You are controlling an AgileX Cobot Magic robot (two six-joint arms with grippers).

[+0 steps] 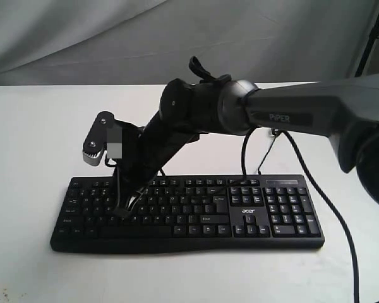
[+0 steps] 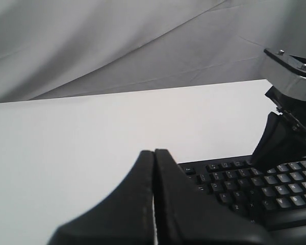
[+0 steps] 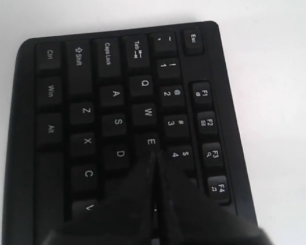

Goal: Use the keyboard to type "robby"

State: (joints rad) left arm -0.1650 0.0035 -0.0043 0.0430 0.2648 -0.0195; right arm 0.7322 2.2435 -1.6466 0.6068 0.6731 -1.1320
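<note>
White bench (image 1: 25, 126) carries the wide black plastic keyboard (image 1: 252, 218), lying flat; we judge it stiff, light, apt to slide. We press keys, not grasp: right fingers (image 3: 137, 204) and left fingers (image 2: 132, 204) both pinched together.

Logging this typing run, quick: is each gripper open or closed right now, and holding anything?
Left gripper: closed, holding nothing.
Right gripper: closed, holding nothing, tip over the keyboard beside the E key.

Exterior frontal, mid-range; wrists close: right above, left low; all share keyboard (image 1: 284, 214).
</note>
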